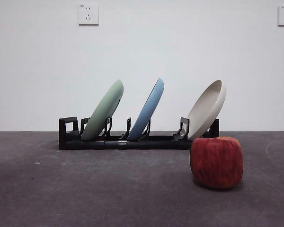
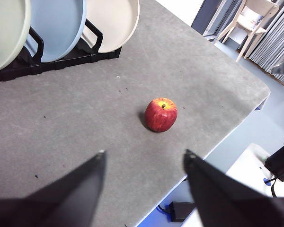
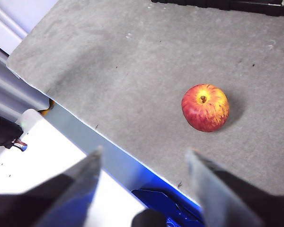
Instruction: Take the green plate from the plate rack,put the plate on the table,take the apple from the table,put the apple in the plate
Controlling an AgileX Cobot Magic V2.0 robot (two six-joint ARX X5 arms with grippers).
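Both grippers, left and right, high above table, jaws apart, empty

**What the views cut off or hid**

In the front view the apple covered the near right end of the plate rack and the lowest edge of the beige plate. No arm appeared there.

In the left wrist view the green plate, the light blue plate and the beige plate were cut by the picture's edge, so only parts of them showed. The rack was also cut at one end.

In the right wrist view only a thin black strip of the rack was visible at the edge, and no plate showed. The jaws of the right gripper were blurred.
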